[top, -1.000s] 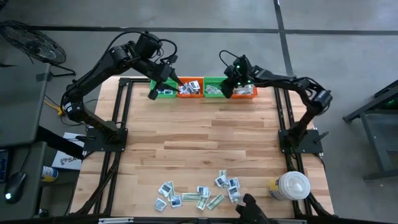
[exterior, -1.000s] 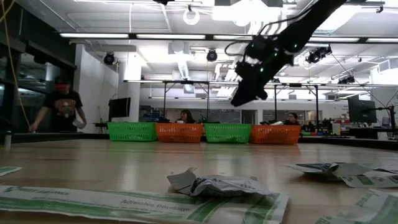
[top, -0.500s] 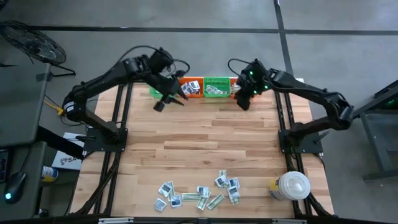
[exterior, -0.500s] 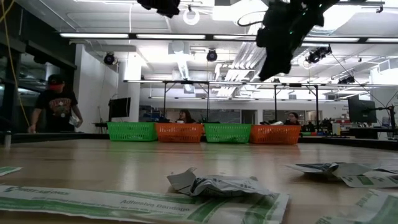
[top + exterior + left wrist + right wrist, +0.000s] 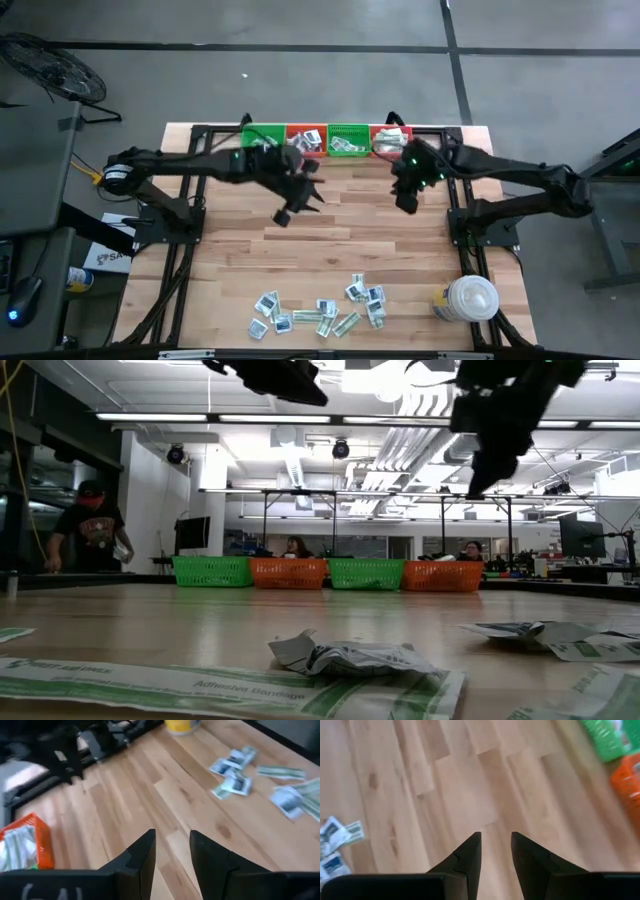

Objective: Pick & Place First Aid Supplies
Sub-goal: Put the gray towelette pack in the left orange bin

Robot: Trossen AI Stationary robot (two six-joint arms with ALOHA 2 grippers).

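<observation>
We see both arms over bare worktop [image 5: 330, 225], near the baskets [image 5: 326, 139]. Left gripper [image 5: 171, 851] and right gripper [image 5: 496, 851]: jaws slightly spread, holding nothing. Packets [image 5: 320, 308] lie loose at the near edge, well apart from both; some probably in the baskets too.

packet [image 5: 594, 643] print readable, strip [image 5: 200, 686] cut off

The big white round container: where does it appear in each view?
High view: white round container at the table's near right corner.
Low view: not in it.
Left wrist view: only a yellow part of it, at the far edge.
Right wrist view: not in it.
Shared landmark: the scattered packets.
</observation>
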